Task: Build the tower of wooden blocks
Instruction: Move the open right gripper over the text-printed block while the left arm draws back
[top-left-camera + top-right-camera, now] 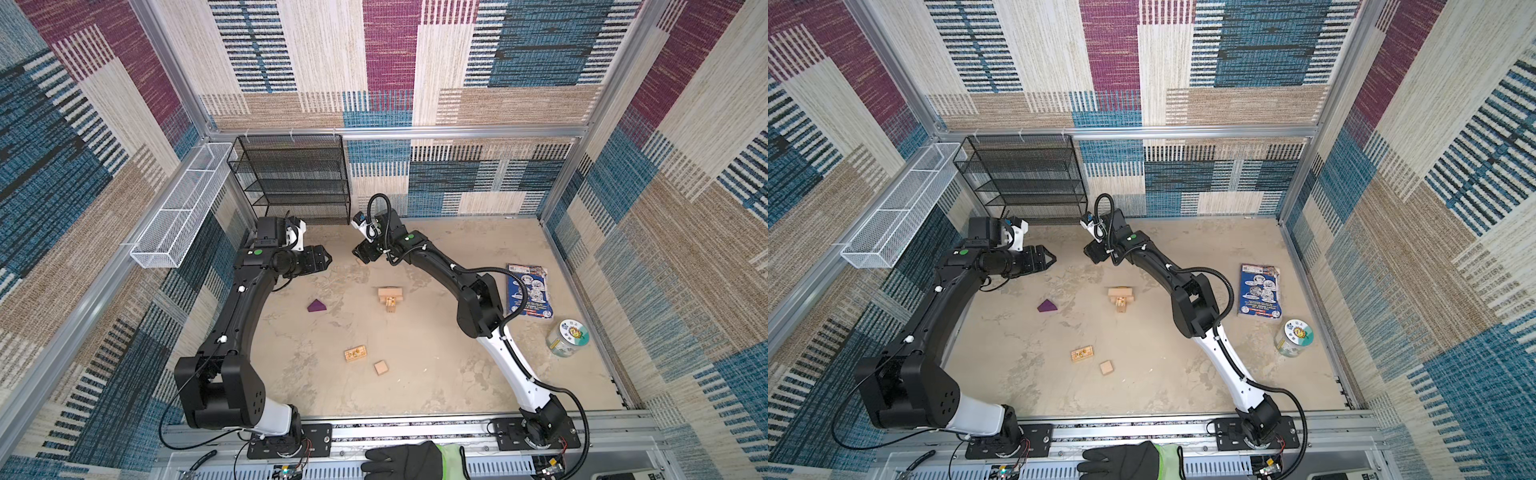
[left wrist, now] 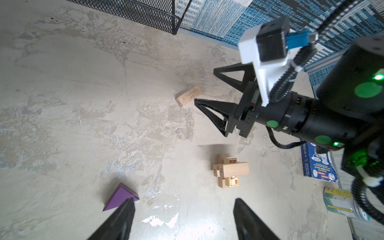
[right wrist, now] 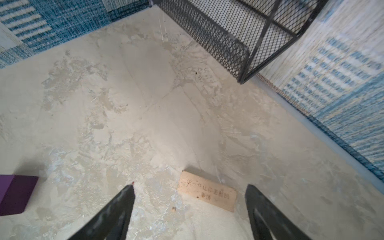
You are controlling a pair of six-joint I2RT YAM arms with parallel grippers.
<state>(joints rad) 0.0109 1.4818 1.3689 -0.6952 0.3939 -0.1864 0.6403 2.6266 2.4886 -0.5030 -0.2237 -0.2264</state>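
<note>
Nearest the robot's base, a printed brick (image 1: 356,354) and a plain cube (image 1: 381,368) lie loose on the table (image 1: 457,374), just beside each other. Further in, the tower (image 1: 390,297) stands mid-table as a low stack laid crosswise. The purple wedge (image 1: 316,306) sits apart to its left, not yet on top.

Farther on, the left gripper (image 2: 184,200) hovers over the left side with its jaws spread wide and nothing between them. The right gripper (image 2: 204,86) is also spread and empty. It is poised above a lone brick (image 3: 207,190) that lies flat on the table beyond the tower.

I judge the build roughly half done. Two bricks, the cube and the wedge roof remain to be placed, and the far brick looks like the next pick.
</note>
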